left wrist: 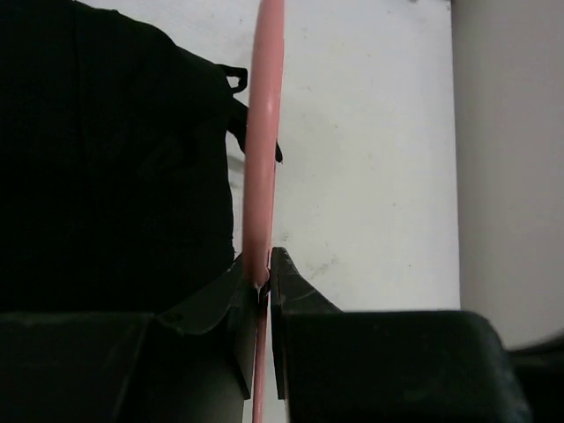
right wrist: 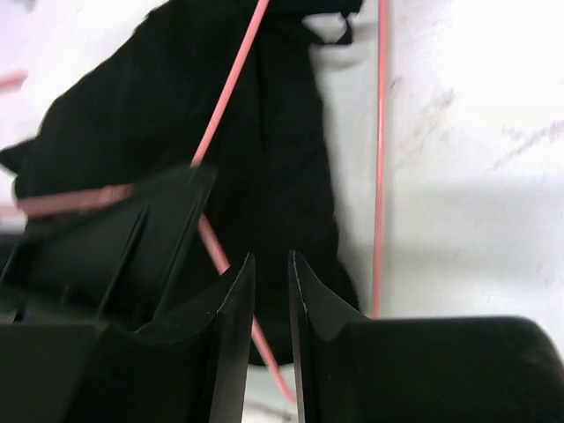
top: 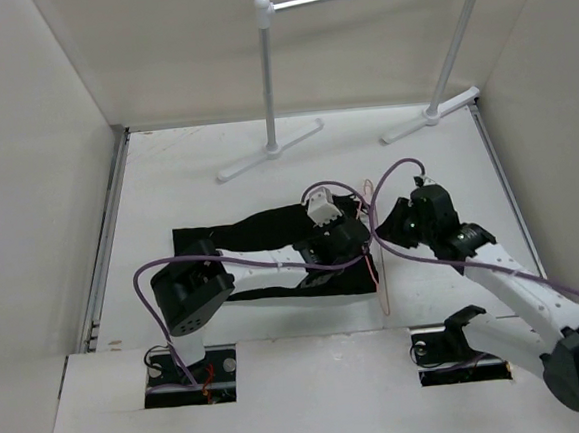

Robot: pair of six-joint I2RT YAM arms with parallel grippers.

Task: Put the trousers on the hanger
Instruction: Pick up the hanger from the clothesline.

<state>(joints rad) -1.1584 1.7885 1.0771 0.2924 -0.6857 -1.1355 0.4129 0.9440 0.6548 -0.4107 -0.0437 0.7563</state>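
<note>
The black trousers (top: 256, 231) lie flat in the middle of the table. The thin pink hanger (top: 379, 270) lies along their right end, partly over the fabric. My left gripper (top: 364, 241) reaches across the trousers and is shut on the hanger's wire. In the left wrist view the wire (left wrist: 263, 132) runs straight up from the closed jaws (left wrist: 263, 275), with the trousers (left wrist: 106, 159) to the left. My right gripper (top: 383, 229) hovers just right of the hanger. In its wrist view its jaws (right wrist: 271, 264) stand a narrow gap apart and empty, above the trousers (right wrist: 264, 150) and the hanger wires (right wrist: 381, 132).
A white tubular garment rack (top: 269, 78) stands at the back of the table, with its feet (top: 269, 151) on the surface. White walls close in the left, right and back sides. Purple cables loop over both arms.
</note>
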